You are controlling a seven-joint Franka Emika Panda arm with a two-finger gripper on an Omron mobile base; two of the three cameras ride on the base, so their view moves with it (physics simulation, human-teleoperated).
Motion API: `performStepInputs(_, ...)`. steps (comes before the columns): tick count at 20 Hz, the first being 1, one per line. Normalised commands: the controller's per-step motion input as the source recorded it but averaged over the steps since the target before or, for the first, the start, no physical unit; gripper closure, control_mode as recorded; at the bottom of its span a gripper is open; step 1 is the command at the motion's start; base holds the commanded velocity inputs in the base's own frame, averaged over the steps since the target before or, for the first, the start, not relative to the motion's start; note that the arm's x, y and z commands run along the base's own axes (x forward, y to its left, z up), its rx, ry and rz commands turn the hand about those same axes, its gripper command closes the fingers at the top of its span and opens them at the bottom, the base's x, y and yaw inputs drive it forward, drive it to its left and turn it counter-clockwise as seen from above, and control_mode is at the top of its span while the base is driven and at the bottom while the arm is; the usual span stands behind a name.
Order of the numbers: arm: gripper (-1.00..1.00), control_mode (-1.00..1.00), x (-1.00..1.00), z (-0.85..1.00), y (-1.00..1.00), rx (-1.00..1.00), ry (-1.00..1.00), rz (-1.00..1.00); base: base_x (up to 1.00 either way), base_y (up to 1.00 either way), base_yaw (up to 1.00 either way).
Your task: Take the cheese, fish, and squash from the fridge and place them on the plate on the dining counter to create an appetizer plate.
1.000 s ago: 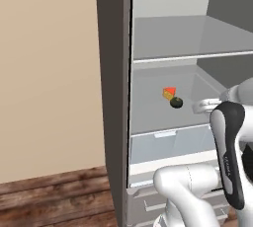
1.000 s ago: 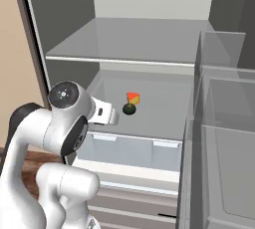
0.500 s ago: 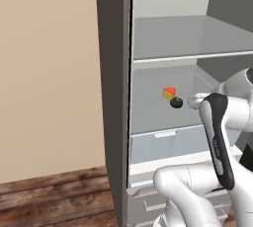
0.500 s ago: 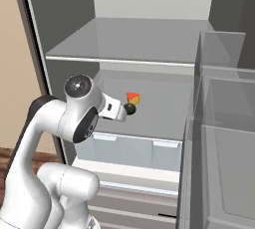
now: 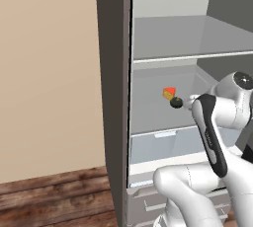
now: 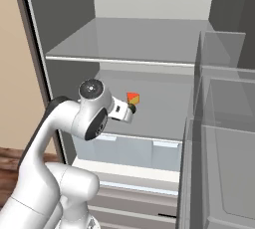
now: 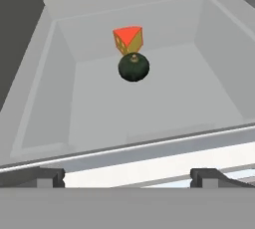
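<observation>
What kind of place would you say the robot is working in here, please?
Most likely a home kitchen, at an open fridge. Pale grey shelves and a clear drawer sit inside, a cheese wedge and a dark green squash rest on a shelf, and wood flooring shows beside it.

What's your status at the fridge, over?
Gripper open, empty. Squash on fridge shelf, cheese just behind it. Nothing between jaws and squash.

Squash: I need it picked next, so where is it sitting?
In the hand view the squash sits mid-shelf in the fridge, just in front of the cheese.
</observation>
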Motion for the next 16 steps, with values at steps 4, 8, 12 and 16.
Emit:
performStepInputs(4,-1.0,-1.0,0.45,-0.41,0.0,0.0,-0.04,-0.01,0.0,0.0,0.0)
performStepInputs(8,-1.0,-1.0,0.52,-0.25,0.0,0.0,0.0,-0.02,0.0,0.0,0.0)
performStepInputs(12,-1.0,-1.0,0.56,-0.19,0.0,0.0,0.0,-0.01,0.0,0.0,0.0)
performStepInputs(16,-1.0,-1.0,0.54,-0.14,0.0,0.0,0.0,-0.01,0.0,0.0,0.0)
